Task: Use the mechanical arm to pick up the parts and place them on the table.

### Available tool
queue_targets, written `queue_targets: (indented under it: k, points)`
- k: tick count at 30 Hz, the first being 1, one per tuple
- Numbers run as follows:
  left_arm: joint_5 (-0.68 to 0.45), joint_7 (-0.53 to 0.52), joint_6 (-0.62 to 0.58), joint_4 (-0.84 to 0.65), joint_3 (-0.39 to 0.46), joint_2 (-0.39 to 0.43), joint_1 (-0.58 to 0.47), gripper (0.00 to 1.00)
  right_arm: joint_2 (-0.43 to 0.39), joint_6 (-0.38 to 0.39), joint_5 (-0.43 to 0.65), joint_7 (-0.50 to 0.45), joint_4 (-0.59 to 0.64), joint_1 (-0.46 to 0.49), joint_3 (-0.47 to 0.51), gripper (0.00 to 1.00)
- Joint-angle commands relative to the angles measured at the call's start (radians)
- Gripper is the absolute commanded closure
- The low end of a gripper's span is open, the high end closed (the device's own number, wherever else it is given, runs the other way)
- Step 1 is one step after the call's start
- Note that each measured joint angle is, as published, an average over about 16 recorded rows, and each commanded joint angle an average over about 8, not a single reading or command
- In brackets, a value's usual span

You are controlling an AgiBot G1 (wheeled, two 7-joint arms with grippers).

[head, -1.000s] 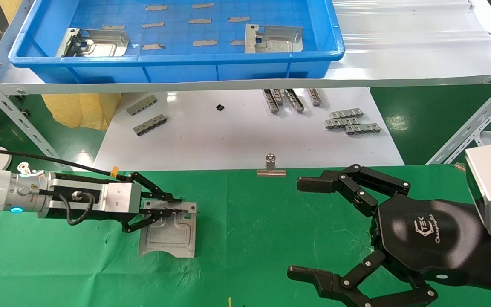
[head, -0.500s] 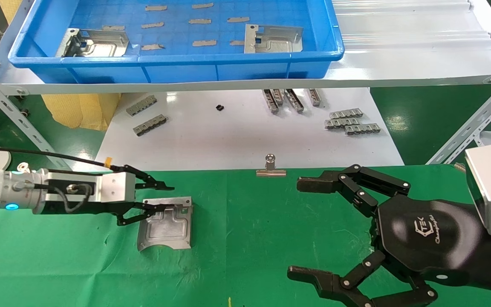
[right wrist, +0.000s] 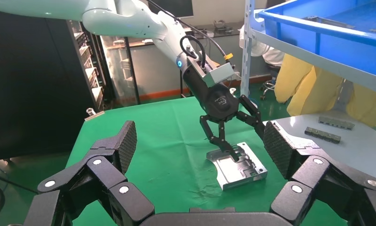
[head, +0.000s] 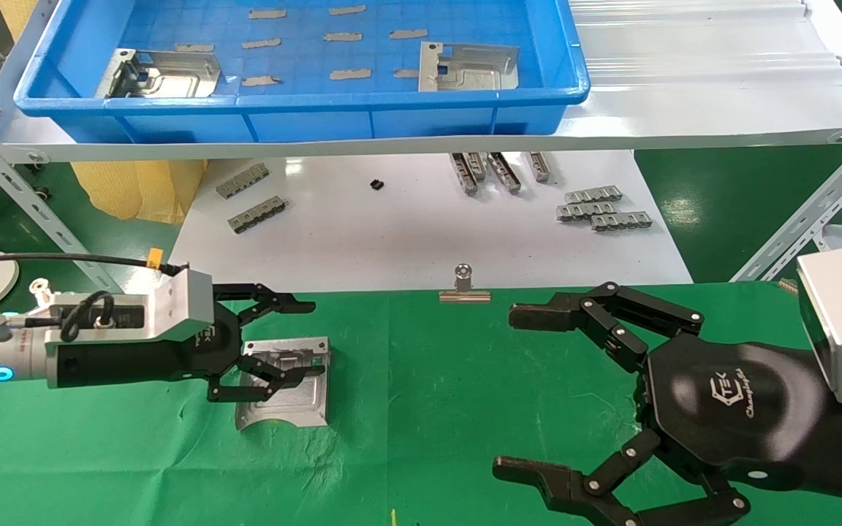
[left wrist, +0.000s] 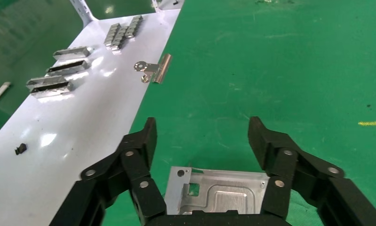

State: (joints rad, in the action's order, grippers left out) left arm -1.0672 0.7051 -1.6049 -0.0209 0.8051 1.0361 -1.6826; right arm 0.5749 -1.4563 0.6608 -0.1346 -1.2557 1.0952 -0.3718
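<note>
**A:** What sits closest to the camera?

**B:** The right gripper (right wrist: pixel 195 150), jaws spread wide, with one ribbed pad (right wrist: pixel 127 141) on each side and nothing between them.

**A:** And beyond it?

**B:** The bench (right wrist: pixel 167 141), draped in green cloth. A silver stamped part (right wrist: pixel 244 168) lies flat on it. The left gripper (right wrist: pixel 233 139) hangs over that part on its white arm (right wrist: pixel 124 19), jaws parted; one fingertip (right wrist: pixel 234 156) is above the plate, clear of its surface.

**A:** Anything else?

**B:** A blue tray (right wrist: pixel 327 28) on a raised shelf, and grey toothed strips (right wrist: pixel 329 128) on a white board (right wrist: pixel 355 150) beneath it.
</note>
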Motion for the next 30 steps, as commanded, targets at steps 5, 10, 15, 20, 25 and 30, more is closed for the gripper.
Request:
queue_targets:
  k: [5,10,15,20,25,30]
  points:
    - [0.0,0.001,0.001,0.003,0.0,-0.001,0.001,0.0,0.0,0.0,0.0,0.0,0.0,0.0,0.0,0.0]
    - [0.004,-0.016,0.005,0.034,-0.01,-0.01,0.013,0.0,0.0,0.0,0.0,0.0,0.0,0.0,0.0,0.0]
    - [0.028,-0.079,0.012,0.125,-0.047,-0.04,0.056,0.0,0.0,0.0,0.0,0.0,0.0,0.0,0.0,0.0]
    - [0.057,-0.155,0.021,0.234,-0.092,-0.075,0.107,0.0,0.0,0.0,0.0,0.0,0.0,0.0,0.0,0.0]
    - [0.085,-0.229,0.03,0.342,-0.135,-0.111,0.158,0.0,0.0,0.0,0.0,0.0,0.0,0.0,0.0,0.0]
    - [0.114,-0.305,0.039,0.451,-0.18,-0.146,0.209,0.0,0.0,0.0,0.0,0.0,0.0,0.0,0.0,0.0]
